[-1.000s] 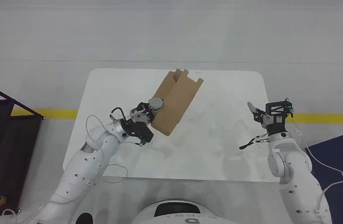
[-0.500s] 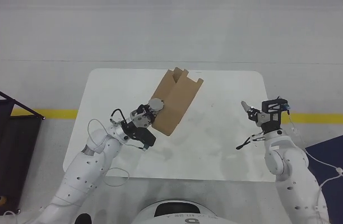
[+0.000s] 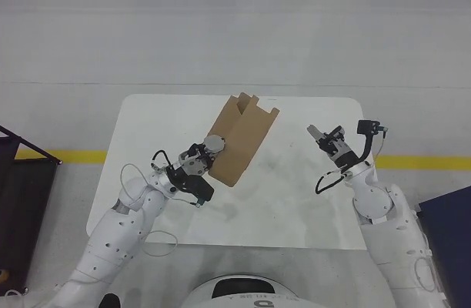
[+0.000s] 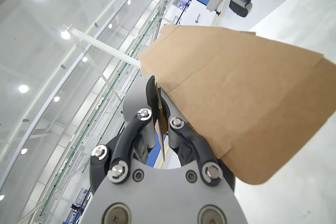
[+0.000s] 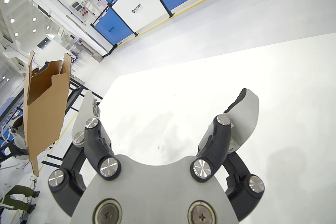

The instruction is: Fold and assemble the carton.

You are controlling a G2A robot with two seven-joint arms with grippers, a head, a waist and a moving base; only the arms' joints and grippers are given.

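A partly opened brown carton (image 3: 240, 138) is held up above the white table (image 3: 297, 208), left of centre, its notched flaps pointing to the table's far side. My left gripper (image 3: 207, 150) is shut on the carton's near lower flap; in the left wrist view the cardboard edge (image 4: 159, 114) sits pinched between the fingers and the carton (image 4: 231, 93) spreads out beyond them. My right gripper (image 3: 322, 137) hangs open over the table's right part, apart from the carton, with nothing between its fingers (image 5: 86, 109). From the right wrist the carton (image 5: 44, 107) appears upright and partly opened.
The white table's rounded edge (image 3: 243, 245) runs close in front of both arms. A yellow floor line (image 3: 66, 156) passes beside the table on both sides. A dark frame (image 3: 20, 146) stands off the table's left side.
My right arm has swung inward from the table's right edge toward the carton, gripper staying open. The left gripper and the carton have hardly moved.
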